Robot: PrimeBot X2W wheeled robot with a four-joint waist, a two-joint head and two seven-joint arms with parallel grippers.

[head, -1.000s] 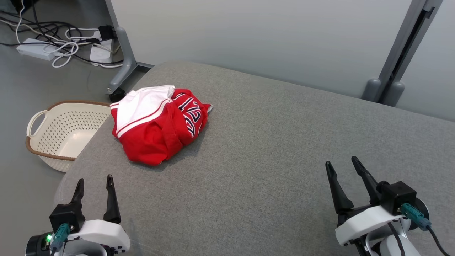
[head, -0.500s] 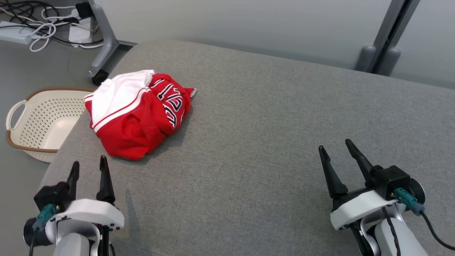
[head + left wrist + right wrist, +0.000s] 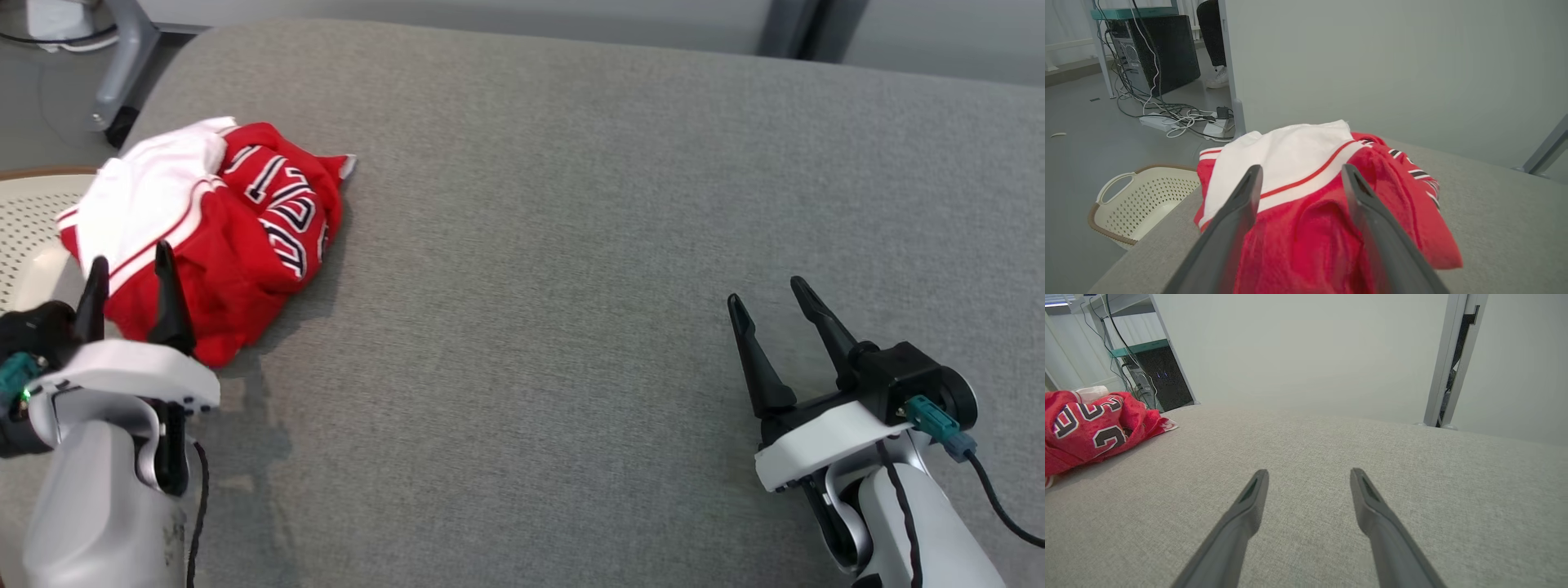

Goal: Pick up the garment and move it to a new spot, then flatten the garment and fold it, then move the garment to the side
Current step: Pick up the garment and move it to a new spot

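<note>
I have the garment [image 3: 204, 237] at the far left of the grey padded surface [image 3: 571, 245], close to its rounded left edge. It is a crumpled heap of red cloth with a white panel edged in red stripes and dark, white-outlined lettering on the side turned toward the middle. My left gripper [image 3: 131, 255] stands just at the near edge of that heap with its two dark fingers spread apart and pointing into the cloth. In the left wrist view the fingers frame the white panel and the red fold below it, but nothing is pinched between them, and I cannot tell whether the tips touch the fabric. My right gripper [image 3: 765, 290] is well apart from the garment, low on the right side of the surface. Its fingers are also spread wide, with only bare grey fabric between them. In the right wrist view the red heap lies far off to the left. Beside the surface's left edge a cream perforated basket [image 3: 1147, 192] with a brown rim sits on the floor, just below the garment. Farther back on the floor I see a white power strip [image 3: 1153, 121] in tangled cables and a dark computer tower [image 3: 1155, 53].
</note>
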